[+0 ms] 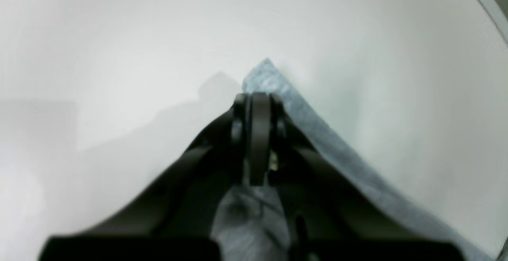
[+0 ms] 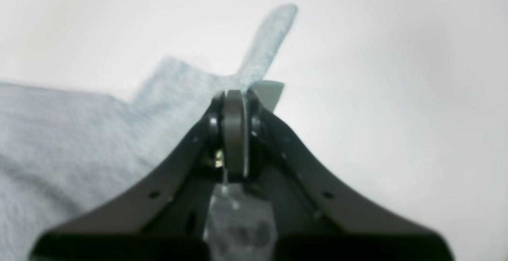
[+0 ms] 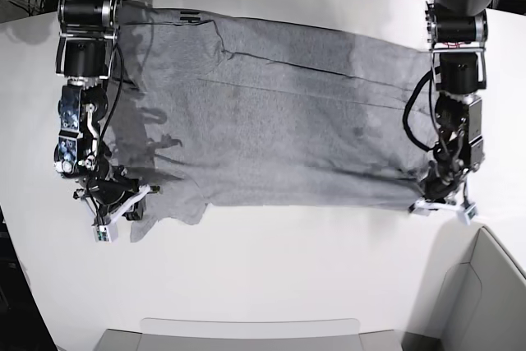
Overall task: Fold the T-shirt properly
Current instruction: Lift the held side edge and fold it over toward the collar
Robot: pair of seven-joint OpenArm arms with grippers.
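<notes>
Both end effectors, left (image 1: 260,106) and right (image 2: 235,102), pinch corners of the spread, wrinkled grey T-shirt (image 3: 279,121)

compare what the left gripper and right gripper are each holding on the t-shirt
The left gripper pinches a plain pointed corner of the T-shirt, with cloth trailing along one side only. The right gripper pinches a corner by a sleeve, where a narrow strip sticks out past the fingers. In the base view, the right gripper's end looks crumpled and the left's end lies flatter. Both are shut on cloth, low over the white table.
</notes>
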